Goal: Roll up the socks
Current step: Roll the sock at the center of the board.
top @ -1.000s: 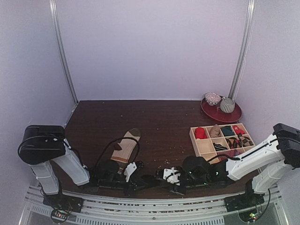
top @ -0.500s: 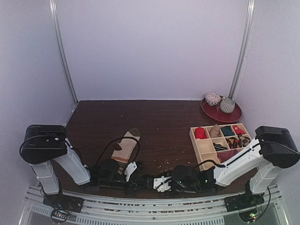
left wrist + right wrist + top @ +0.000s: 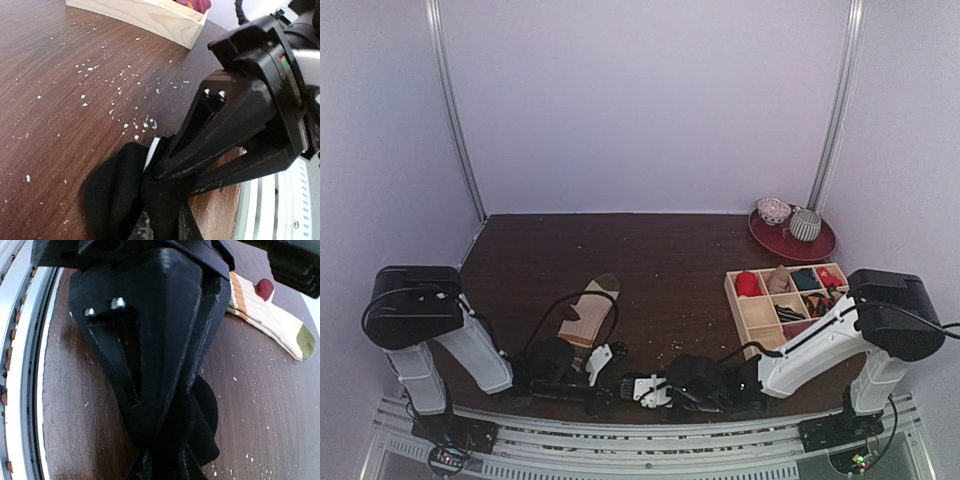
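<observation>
Two grips: left jaws, right jaws both clamped on black sock (image 3: 115, 195), lower centre | soft, light, bunchy | I'd pinch its cuff.

Table (image 3: 670, 250): tan sock (image 3: 588, 312), black sock (image 3: 120, 195), tray (image 3: 733, 300), plate (image 3: 820, 250).

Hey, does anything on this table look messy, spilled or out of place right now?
Yes: small white crumbs are scattered over the dark table, thickest between the wooden tray and the black sock, which is bunched up at the near edge. They look like spilled debris.
</observation>
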Robot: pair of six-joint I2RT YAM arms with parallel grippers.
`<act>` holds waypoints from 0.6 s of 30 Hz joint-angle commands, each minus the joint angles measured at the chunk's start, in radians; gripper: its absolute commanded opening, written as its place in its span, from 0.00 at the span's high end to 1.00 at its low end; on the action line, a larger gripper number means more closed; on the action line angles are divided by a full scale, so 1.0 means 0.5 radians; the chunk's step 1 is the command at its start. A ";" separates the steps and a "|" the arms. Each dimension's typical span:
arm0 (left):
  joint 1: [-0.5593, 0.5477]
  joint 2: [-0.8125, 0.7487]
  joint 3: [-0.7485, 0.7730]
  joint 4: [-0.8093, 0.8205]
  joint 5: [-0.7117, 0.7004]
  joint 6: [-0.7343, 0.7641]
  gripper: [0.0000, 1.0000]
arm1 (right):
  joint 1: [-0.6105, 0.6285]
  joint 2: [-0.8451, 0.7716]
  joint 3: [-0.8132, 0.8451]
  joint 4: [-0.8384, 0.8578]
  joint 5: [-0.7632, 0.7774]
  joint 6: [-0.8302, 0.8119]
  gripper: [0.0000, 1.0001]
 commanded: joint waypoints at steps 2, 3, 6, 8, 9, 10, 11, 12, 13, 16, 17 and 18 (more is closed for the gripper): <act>-0.007 -0.089 -0.107 -0.579 -0.070 0.130 0.76 | -0.129 0.025 0.154 -0.591 -0.335 0.295 0.89; -0.008 -0.173 -0.108 -0.608 -0.085 0.161 0.72 | -0.164 0.031 0.211 -0.705 -0.411 0.329 0.90; -0.019 -0.380 -0.123 -0.672 -0.190 0.244 0.60 | -0.297 0.101 0.419 -1.069 -0.680 0.445 0.90; -0.029 -0.510 -0.136 -0.700 -0.282 0.298 0.57 | -0.376 0.167 0.538 -1.267 -0.787 0.514 0.90; -0.033 -0.561 -0.145 -0.705 -0.333 0.330 0.57 | -0.416 0.198 0.587 -1.347 -0.845 0.533 0.90; -0.036 -0.602 -0.154 -0.699 -0.386 0.368 0.57 | -0.452 0.236 0.623 -1.414 -0.897 0.549 0.90; -0.037 -0.636 -0.158 -0.685 -0.408 0.394 0.56 | -0.480 0.277 0.665 -1.477 -0.936 0.560 0.90; -0.037 -0.657 -0.158 -0.673 -0.425 0.439 0.56 | -0.500 0.315 0.703 -1.534 -0.962 0.572 0.90; -0.037 -0.669 -0.157 -0.654 -0.441 0.477 0.56 | -0.517 0.357 0.735 -1.582 -0.992 0.579 0.90; -0.037 -0.657 -0.150 -0.561 -0.433 0.593 0.55 | -0.559 0.436 0.806 -1.667 -1.036 0.631 0.90; -0.037 -0.649 -0.145 -0.529 -0.411 0.634 0.55 | -0.573 0.451 0.823 -1.689 -1.058 0.650 0.90; -0.039 -0.639 -0.145 -0.477 -0.384 0.668 0.54 | -0.588 0.467 0.839 -1.707 -1.094 0.669 0.90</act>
